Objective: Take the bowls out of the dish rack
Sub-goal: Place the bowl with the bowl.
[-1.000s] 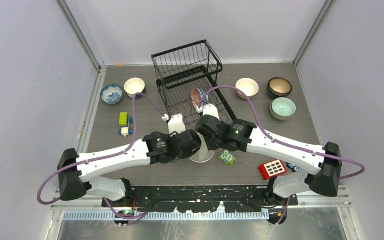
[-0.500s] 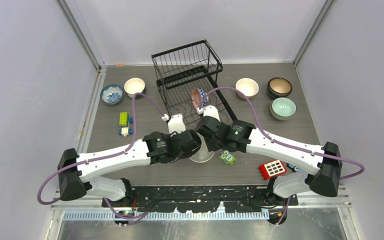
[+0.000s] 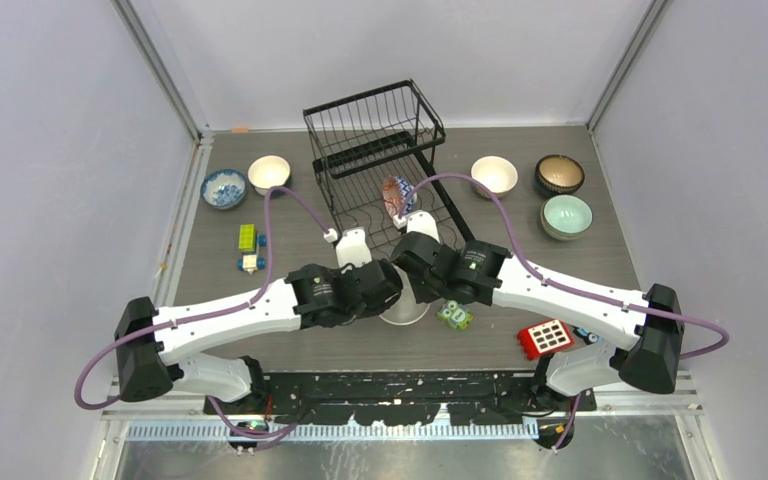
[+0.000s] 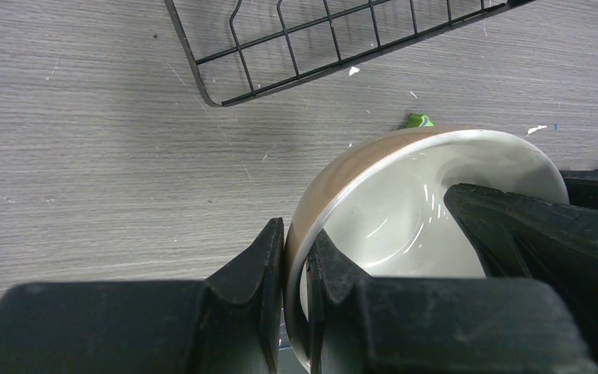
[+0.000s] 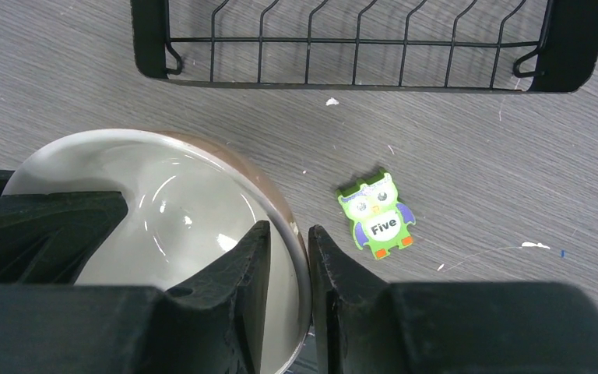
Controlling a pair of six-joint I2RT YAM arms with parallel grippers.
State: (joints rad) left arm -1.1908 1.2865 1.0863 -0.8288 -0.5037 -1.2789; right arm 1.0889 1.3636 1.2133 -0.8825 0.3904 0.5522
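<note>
Just in front of the dish rack (image 5: pixel 149 47), at opposite rims of one tan bowl (image 4: pixel 405 226): left claw (image 4: pixel 296 241), clamping it, and right claw (image 5: pixel 288 234), still part open.

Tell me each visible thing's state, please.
tan bowl, upright, rim pinched on one side
left gripper, shut on tan bowl
right gripper, part open around tan bowl's rim
reddish bowl, on edge in the dish rack
dish rack, holding one bowl
blue-patterned bowl, upright on table
left cream bowl, upright on table
right cream bowl, upright on table
dark brown bowl, upright on table
mint bowl, upright on table
</note>
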